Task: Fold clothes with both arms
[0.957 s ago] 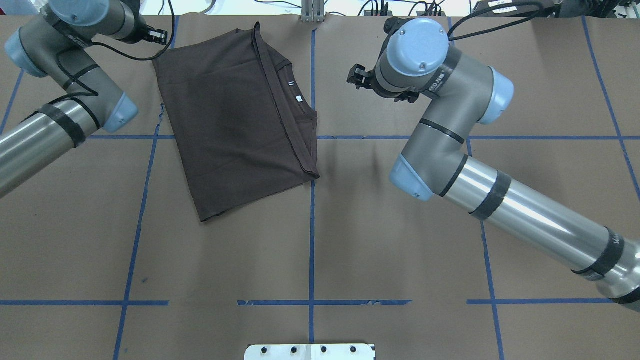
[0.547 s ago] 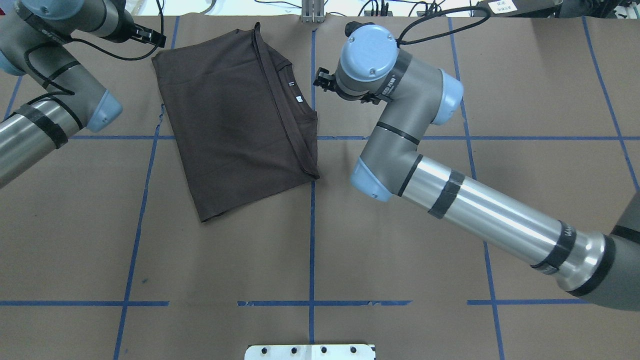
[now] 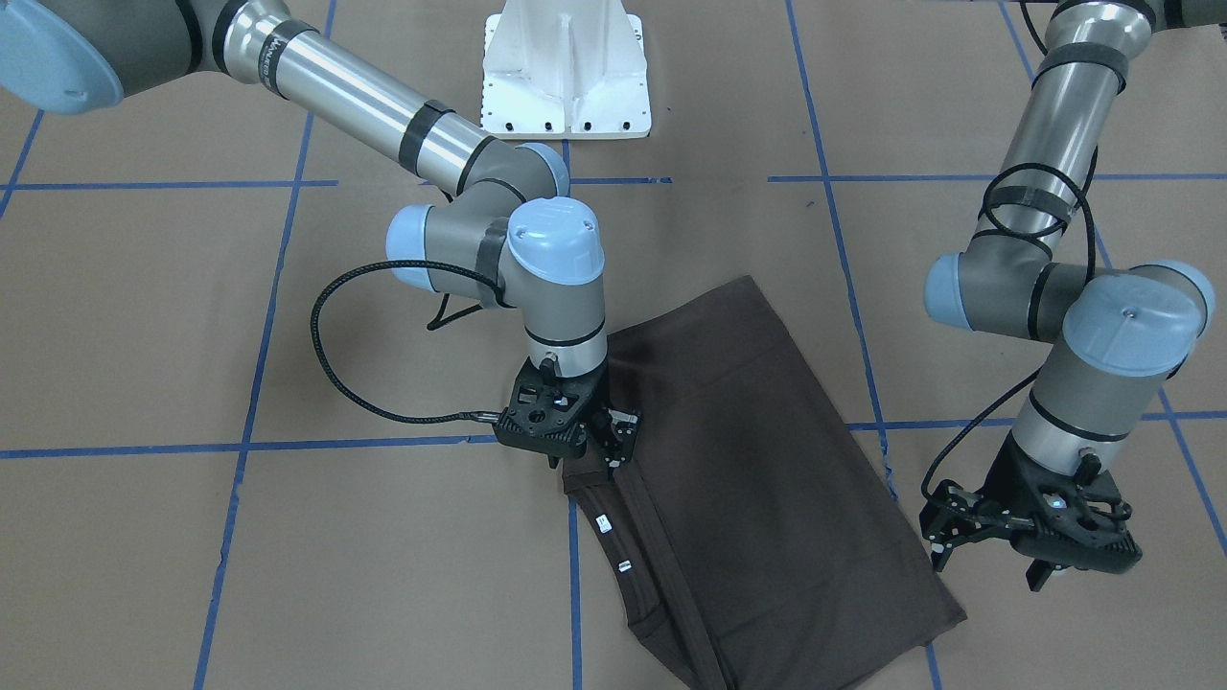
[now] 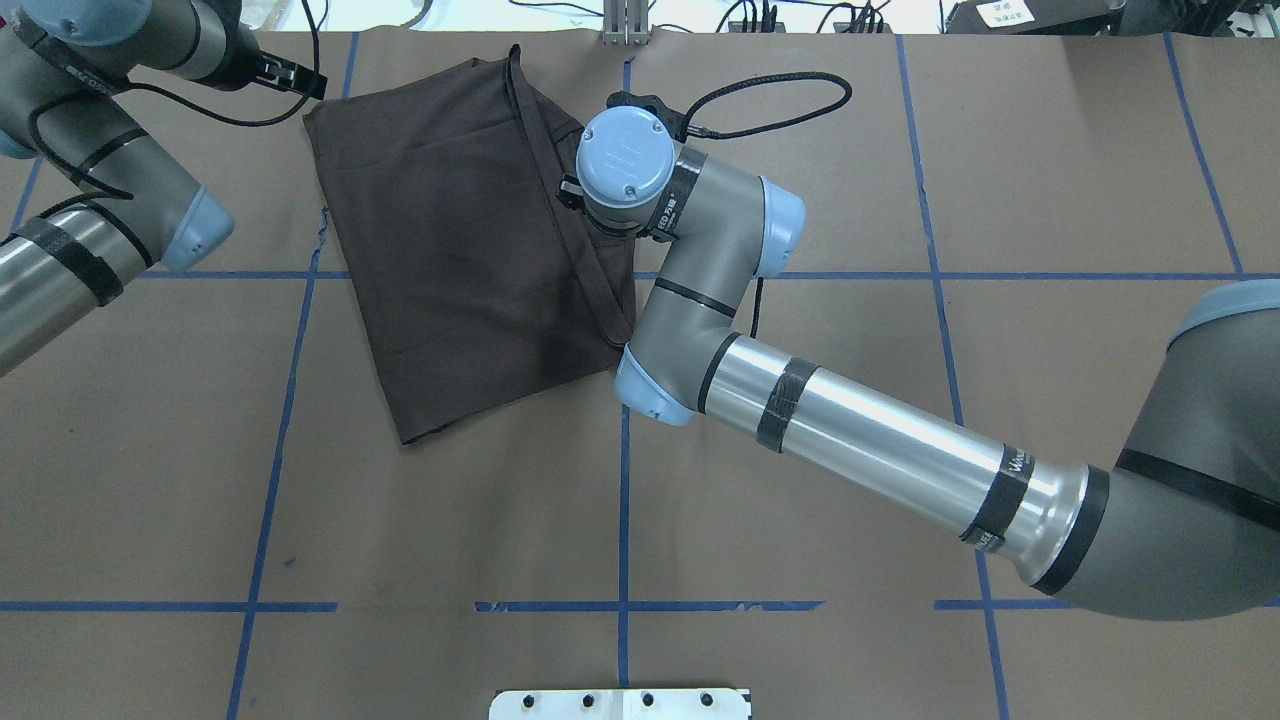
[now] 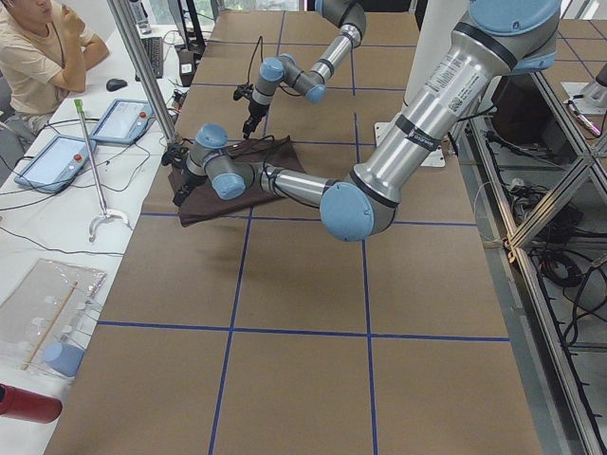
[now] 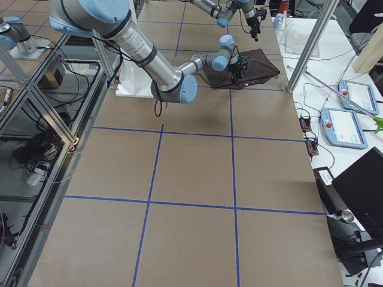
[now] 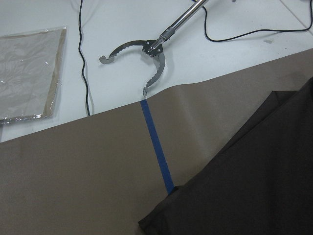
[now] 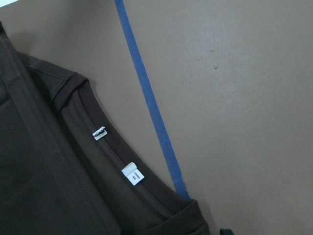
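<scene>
Right hand (image 3: 608,447) moved over collar (image 8: 116,155); tags (image 8: 133,175) seemingly unreadable.

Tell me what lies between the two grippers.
The folded T-shirt spans the stretch from right gripper to left gripper, clearest in the front-facing view.

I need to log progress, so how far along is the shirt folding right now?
Done: the dark brown short-sleeved T-shirt lies folded into a flat rectangle, no sleeves sticking out, collar and white tags along one long edge. In hand: the right gripper is at that collar edge; the left gripper hovers, jaws open, beside a corner of the opposite edge. No cloth looks lifted. Left: probably the crosswise folds.
</scene>
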